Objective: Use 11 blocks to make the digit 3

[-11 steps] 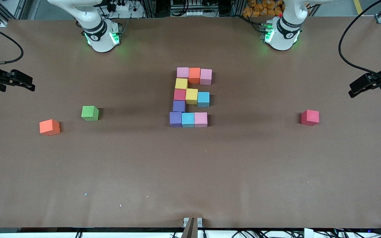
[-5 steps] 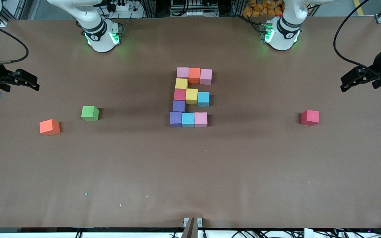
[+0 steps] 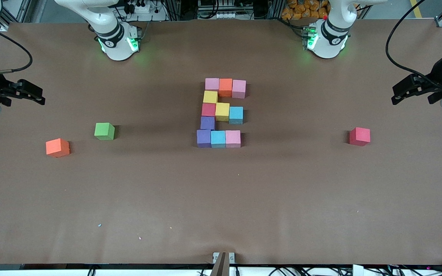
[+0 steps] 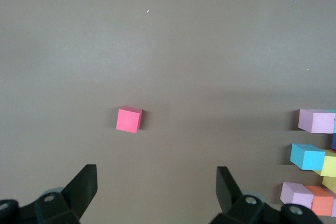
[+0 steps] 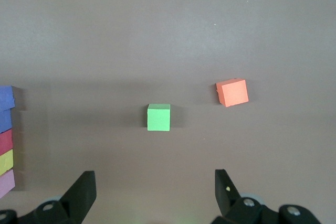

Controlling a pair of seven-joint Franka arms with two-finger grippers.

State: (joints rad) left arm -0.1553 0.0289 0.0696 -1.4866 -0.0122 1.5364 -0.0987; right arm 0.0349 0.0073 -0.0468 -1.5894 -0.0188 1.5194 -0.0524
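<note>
The brown desk (image 3: 221, 199) carries eleven touching blocks (image 3: 221, 113) at its centre. From that cluster, a loose red cube (image 3: 359, 136) lies at about four o'clock, a green cube (image 3: 104, 131) and a loose orange cube (image 3: 57, 147) at about eight o'clock, orange outermost.

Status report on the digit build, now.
Left gripper and right gripper open, empty, up at the table ends. Eleven blocks joined mid-table. Green cube, orange cube, red cube loose, apart.
</note>
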